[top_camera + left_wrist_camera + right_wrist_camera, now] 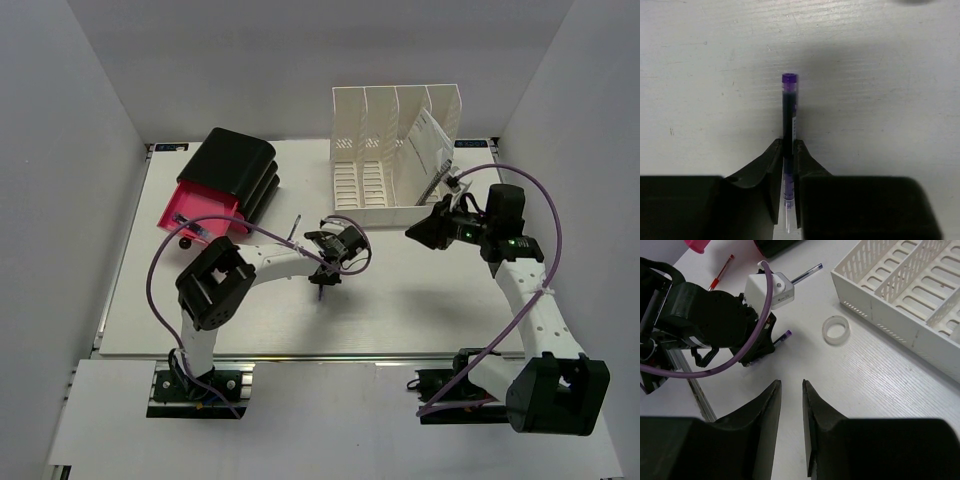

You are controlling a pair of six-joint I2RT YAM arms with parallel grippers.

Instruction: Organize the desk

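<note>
The desk (pixel 420 310) is a white tabletop with a silver rail along its near edge. My left gripper (pixel 326 268) is over the middle of it, shut on a purple pen (pixel 789 107). In the left wrist view the pen runs straight out between the fingertips (pixel 775 150), its cap end pointing away, just above the desk. The pen's tip also shows in the right wrist view (pixel 786 334). My right gripper (pixel 420 232) hovers in front of the white file rack (pixel 395 150). Its jaws stand a little apart with nothing between them (pixel 791 384).
A black organiser with a pink drawer (pixel 205 212) pulled out stands at the back left. A clear tape roll (pixel 835 330), a blue pen (pixel 807 273) and a red pen (pixel 721 274) lie on the desk. Papers lean in the rack's right slot (pixel 430 140).
</note>
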